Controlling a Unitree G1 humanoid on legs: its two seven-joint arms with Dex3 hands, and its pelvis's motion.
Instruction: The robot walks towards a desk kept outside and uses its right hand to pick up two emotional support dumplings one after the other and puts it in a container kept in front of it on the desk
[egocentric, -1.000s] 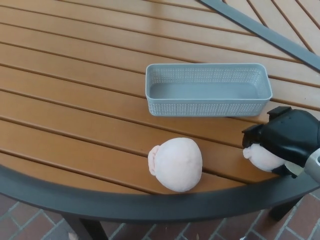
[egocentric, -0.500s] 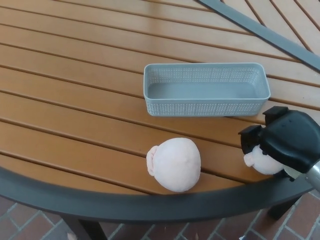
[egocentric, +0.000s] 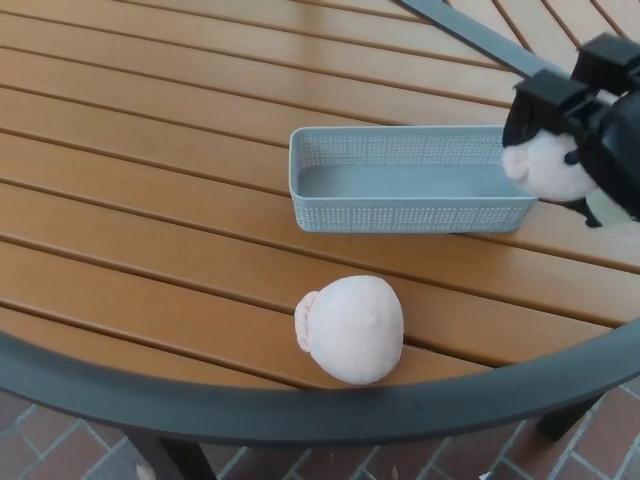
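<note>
A pale pink plush dumpling (egocentric: 352, 328) lies on the wooden desk (egocentric: 150, 190) near its front rim. A second dumpling (egocentric: 545, 168) is held in the air by my right hand (egocentric: 585, 125), whose black fingers are shut around it. It hangs at the right end of the grey mesh container (egocentric: 410, 179), just above its rim. The container holds nothing. My left hand does not show.
A dark metal rim (egocentric: 300, 405) runs along the desk's front edge, with brick paving (egocentric: 60, 450) below. A dark bar (egocentric: 480, 40) crosses the desk at the back right.
My right hand has lifted the dumpling off the desk's front right edge and carried it up and back to the container's right end. The other dumpling has stayed put.
</note>
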